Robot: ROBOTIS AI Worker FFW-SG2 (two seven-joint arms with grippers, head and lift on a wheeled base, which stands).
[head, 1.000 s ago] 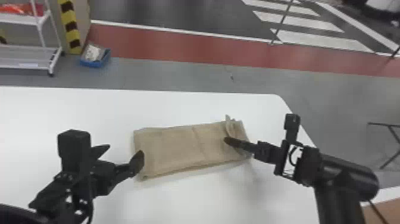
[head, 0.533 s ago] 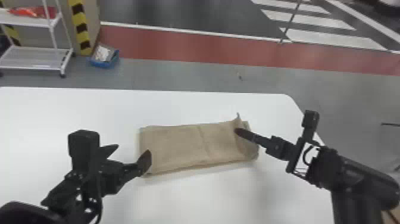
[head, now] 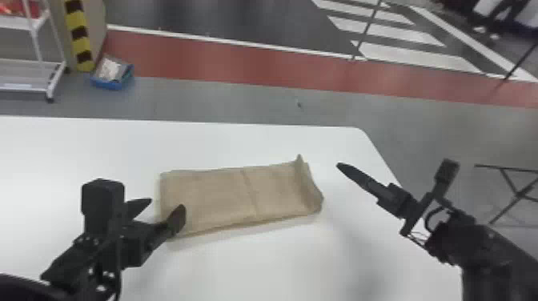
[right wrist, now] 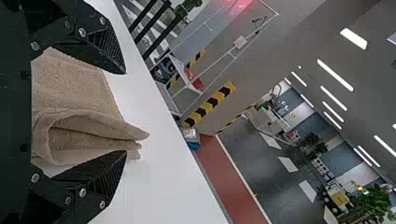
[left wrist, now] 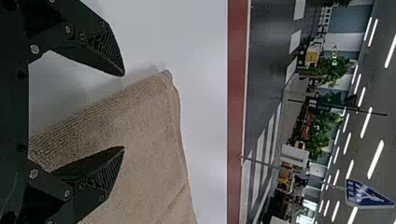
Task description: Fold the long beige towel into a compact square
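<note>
Desk (head: pixel 256 272) surface is lying open along the far side of the towel (head: pixel 212 196), and on the near side between the two arms, leaving room to pass there. A gap is separating the towel's right end from the right pincer (head: pixel 340 165), but the raised fold (head: pixel 310 186) at that end is standing in the way of a low sideways pass. The left pincer (head: pixel 166 203), fingers spreading apart, is blocking access at the towel's left end.

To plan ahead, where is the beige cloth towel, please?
In mid head view, the towel lies on the white table, left end near the left gripper.
</note>
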